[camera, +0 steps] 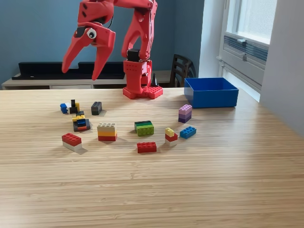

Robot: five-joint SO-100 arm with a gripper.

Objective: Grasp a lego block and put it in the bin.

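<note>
My red gripper [80, 75] hangs open high above the table's back left, with nothing between its fingers, over a small cluster of blocks: a blue one [63, 108], a black and yellow one [74, 107] and a dark grey one [96, 108]. More lego blocks lie across the middle: a red and white one [71, 141], a beige-yellow-red stack [107, 131], a green one [144, 128], a flat red one [147, 147], a blue one [188, 132] and a purple stack [185, 113]. The blue bin [211, 92] stands at the exterior view's back right and looks empty.
The arm's red base [142, 90] is bolted at the table's far edge, left of the bin. A dark chair [180, 70] and a low shelf [47, 71] stand behind the table. A white wall [285, 71] rises at the right.
</note>
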